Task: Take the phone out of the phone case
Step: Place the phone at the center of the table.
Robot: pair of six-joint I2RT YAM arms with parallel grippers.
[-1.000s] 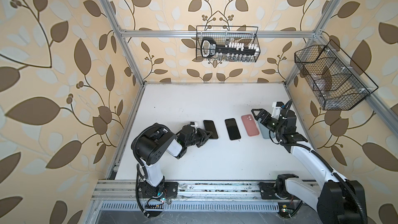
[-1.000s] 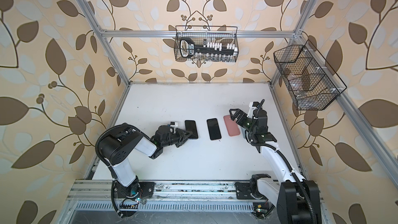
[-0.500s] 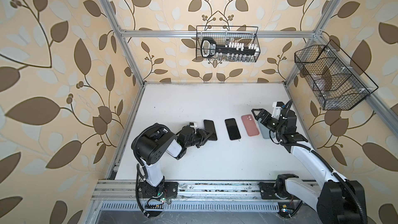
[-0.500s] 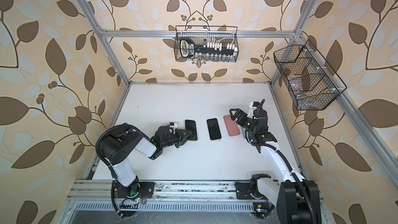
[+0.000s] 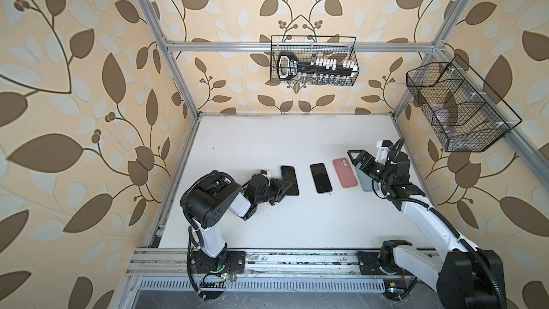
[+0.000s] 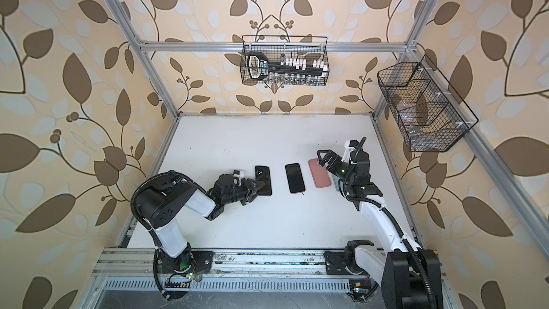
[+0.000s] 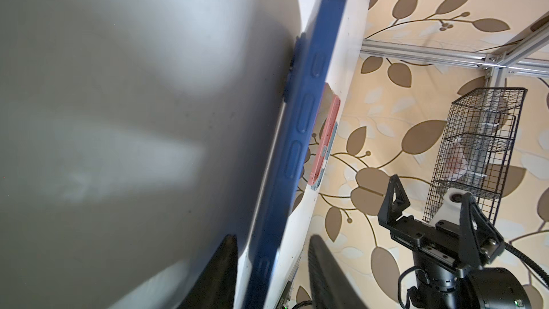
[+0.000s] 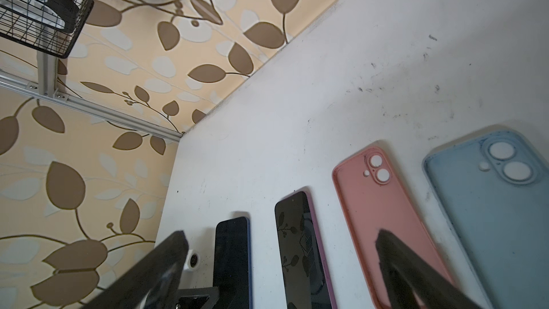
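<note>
A dark phone in its dark blue phone case (image 5: pixel 288 177) (image 6: pixel 263 178) lies on the white table (image 5: pixel 267 233), leftmost in a row of four. My left gripper (image 5: pixel 284 189) (image 6: pixel 256 187) is at its near end. In the left wrist view the case's blue edge (image 7: pixel 300 132) runs between the two fingers of the left gripper (image 7: pixel 273 242), with a gap on each side, so the gripper is open. My right gripper (image 5: pixel 358 162) (image 6: pixel 325 159) (image 8: pixel 282 234) hovers wide open and empty at the right end of the row. The cased phone (image 8: pixel 233 251) also shows in the right wrist view.
Right of the cased phone lie a bare black phone with a purple rim (image 5: pixel 320 177) (image 8: pixel 300 248), an empty pink case (image 5: pixel 344 173) (image 8: pixel 383 212) and an empty light blue case (image 5: pixel 364 180) (image 8: pixel 499 218). Wire baskets hang on the back wall (image 5: pixel 313 60) and the right wall (image 5: pixel 457 108).
The left gripper's jaws have widened around the near end of the cased phone. The phone has barely shifted and the right arm has not moved.
</note>
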